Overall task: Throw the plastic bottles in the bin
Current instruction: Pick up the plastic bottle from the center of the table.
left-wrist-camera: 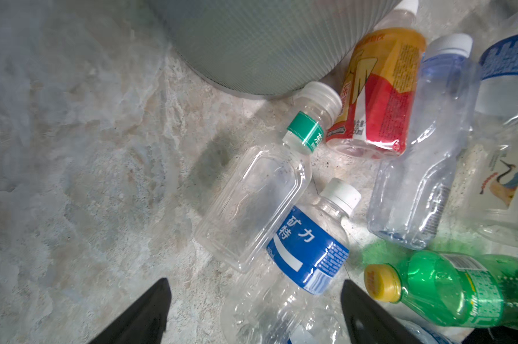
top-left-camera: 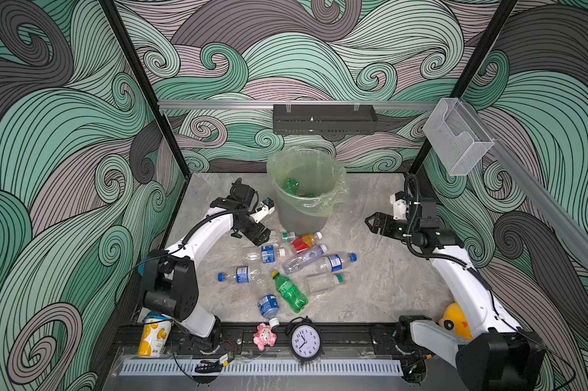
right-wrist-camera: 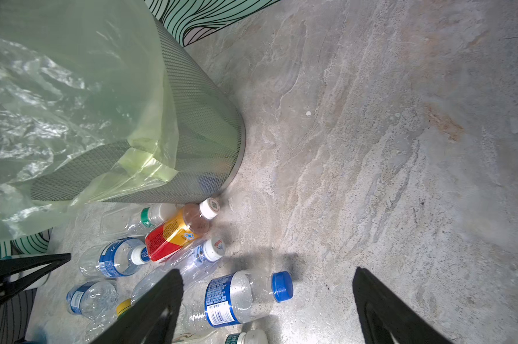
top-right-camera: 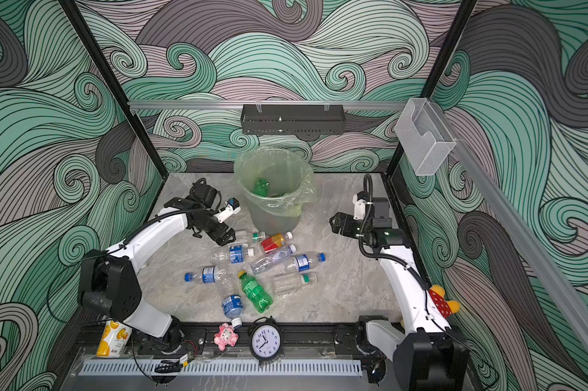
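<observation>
- Looking down, in both top views: plastic bottles [top-left-camera: 333,263] lie scattered on the table [top-left-camera: 387,287] in front of the bin [top-left-camera: 302,220]. One green bottle [top-left-camera: 291,186] shows inside it. The left gripper [top-left-camera: 263,239] hovers over the nearest bottles and the right gripper [top-left-camera: 370,223] is well apart. Both are released and empty.
- Left wrist: a blue-labelled bottle [left-wrist-camera: 308,253] lies below the spread jaws. It looks empty, thin-walled, light and slick, and would likely crumple. Best taken mid-body, across the label.
- Right wrist: a bag [right-wrist-camera: 58,89] drapes over the bin's mesh wall, with bottles just beside its foot.
</observation>
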Controlling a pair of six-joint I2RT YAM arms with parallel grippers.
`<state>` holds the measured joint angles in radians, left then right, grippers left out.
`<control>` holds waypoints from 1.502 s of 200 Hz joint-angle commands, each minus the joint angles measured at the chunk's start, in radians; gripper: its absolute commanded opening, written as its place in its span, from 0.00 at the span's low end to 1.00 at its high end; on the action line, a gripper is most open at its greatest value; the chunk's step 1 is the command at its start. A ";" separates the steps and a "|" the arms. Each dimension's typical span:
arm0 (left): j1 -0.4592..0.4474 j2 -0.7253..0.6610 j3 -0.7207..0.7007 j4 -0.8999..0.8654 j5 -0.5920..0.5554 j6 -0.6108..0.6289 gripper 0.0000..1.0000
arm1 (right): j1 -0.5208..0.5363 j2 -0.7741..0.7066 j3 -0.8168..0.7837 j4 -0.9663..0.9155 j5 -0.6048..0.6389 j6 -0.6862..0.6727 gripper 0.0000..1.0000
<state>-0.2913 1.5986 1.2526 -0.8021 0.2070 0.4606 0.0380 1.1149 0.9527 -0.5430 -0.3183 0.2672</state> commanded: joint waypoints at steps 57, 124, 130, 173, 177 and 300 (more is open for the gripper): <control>-0.025 0.195 0.097 -0.011 -0.008 -0.010 0.88 | -0.009 -0.036 -0.038 0.045 -0.048 0.018 0.90; -0.043 0.263 0.103 0.038 -0.035 0.018 0.86 | -0.013 -0.049 -0.041 0.044 -0.045 0.018 0.90; -0.044 0.271 0.103 0.038 -0.044 0.019 0.86 | -0.013 -0.047 -0.040 0.045 -0.045 0.019 0.90; -0.046 0.306 0.109 0.052 -0.118 0.012 0.76 | -0.015 -0.051 -0.039 0.044 -0.045 0.023 0.90; -0.046 0.308 0.109 0.055 -0.122 0.010 0.74 | -0.015 -0.050 -0.038 0.044 -0.044 0.022 0.90; -0.042 0.194 -0.004 0.129 -0.218 -0.036 0.58 | -0.023 -0.047 -0.034 0.042 -0.043 0.025 0.90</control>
<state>-0.3363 1.8591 1.2892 -0.6857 0.0319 0.4545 0.0219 1.0775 0.9176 -0.5121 -0.3527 0.2893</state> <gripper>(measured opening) 0.581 0.898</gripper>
